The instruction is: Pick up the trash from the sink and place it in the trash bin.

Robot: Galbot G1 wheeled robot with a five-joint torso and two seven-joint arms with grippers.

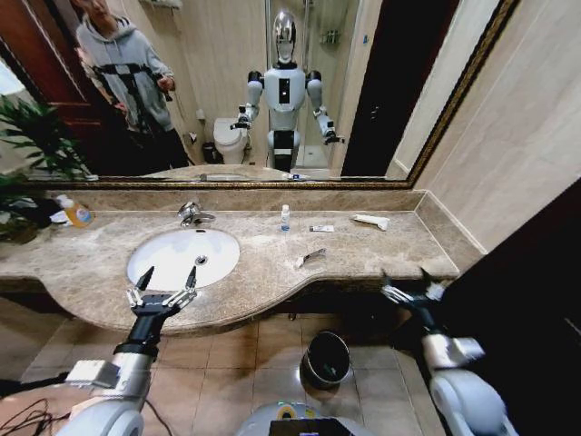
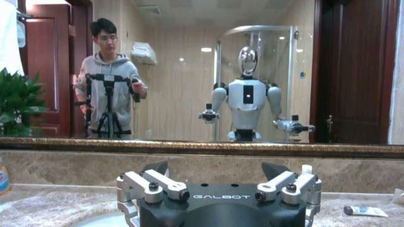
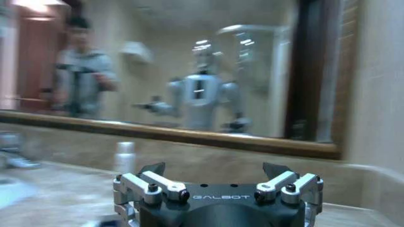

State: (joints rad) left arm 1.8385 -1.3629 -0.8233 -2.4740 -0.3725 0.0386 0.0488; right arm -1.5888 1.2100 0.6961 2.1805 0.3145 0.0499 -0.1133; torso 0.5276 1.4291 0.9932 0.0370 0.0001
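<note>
The left gripper [image 1: 167,281] hovers with fingers spread apart and nothing between them, at the front rim of the sink [image 1: 150,263]. The right gripper [image 1: 408,282], also spread wide and holding nothing, hangs off the desk's [image 1: 363,256] front edge, well right of the sink. On the desk right of the sink lie the trash pieces: a white-capped bottle [image 1: 285,218], a small packet [image 1: 320,228], a white tube [image 1: 370,221] and a thin silvery piece [image 1: 310,258]. The trash bin [image 1: 326,361] stands on the floor, below and right of the sink.
</note>
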